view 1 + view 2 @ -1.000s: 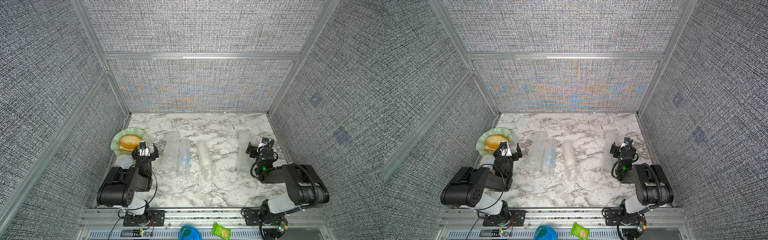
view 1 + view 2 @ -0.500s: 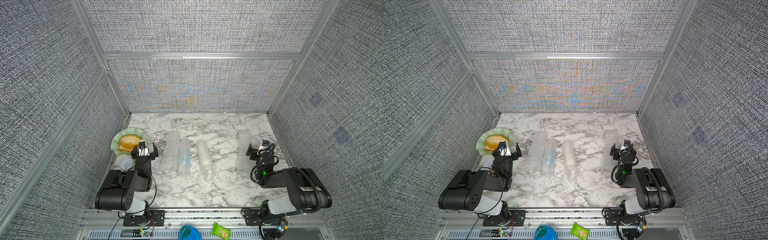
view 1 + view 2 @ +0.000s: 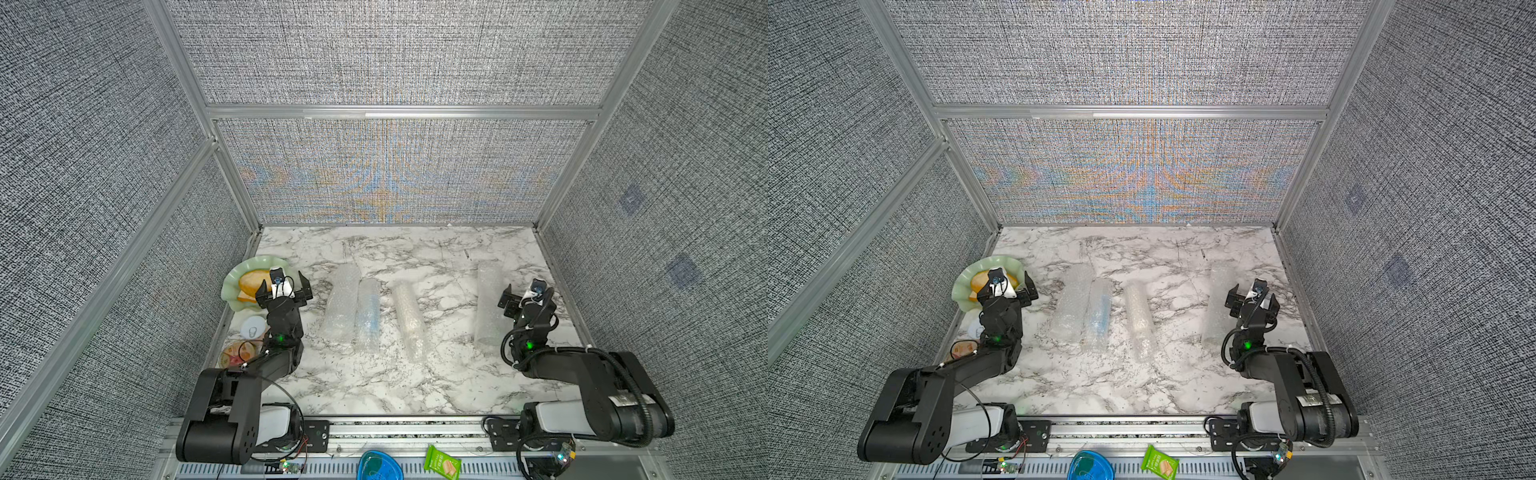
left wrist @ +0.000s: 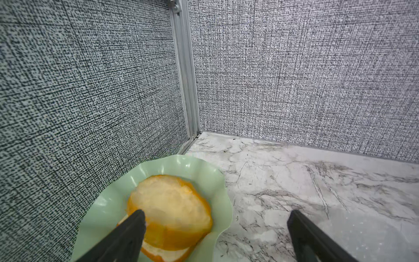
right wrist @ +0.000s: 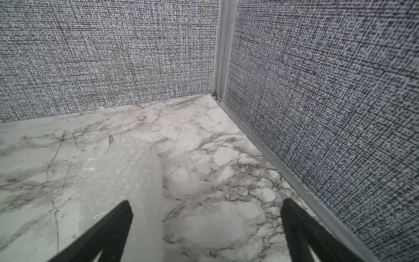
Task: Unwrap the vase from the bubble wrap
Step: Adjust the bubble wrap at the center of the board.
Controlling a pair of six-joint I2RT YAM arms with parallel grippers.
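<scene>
Scene: I look down on a marble bench (image 3: 374, 382) walled in grey fabric, with my two black arms reaching in from its near edge.
Bubble wrap: Four clear, whitish pieces lie lengthwise across mid-bench. Two rolls (image 3: 340, 305) (image 3: 368, 328) touch, a third roll (image 3: 409, 322) lies just beside them, and a flatter piece (image 3: 488, 307) sits well apart by the right arm.
Vase: Not plainly visible. The second roll shows a bluish shape (image 3: 371, 307) inside, so I judge it the likeliest.
Left gripper (image 3: 283, 287): It sits at the rim of a green scalloped plate (image 3: 232, 286) holding bread (image 4: 172, 204). Its fingers (image 4: 129, 233) are spread wide and hold nothing.
Right gripper (image 3: 1252, 300): It hovers just beside the flat piece. Its fingers (image 5: 108, 231) are wide apart and empty.
Handling: I expect the wrap to be light, soft, crinkly and slippery. A roll may slide or turn when tugged, and the vase within is probably hard and breakable.
Where to hold: I would pinch the loose outer edge of the sheet while the other gripper steadies the roll's end. I cannot see where that edge lies.
</scene>
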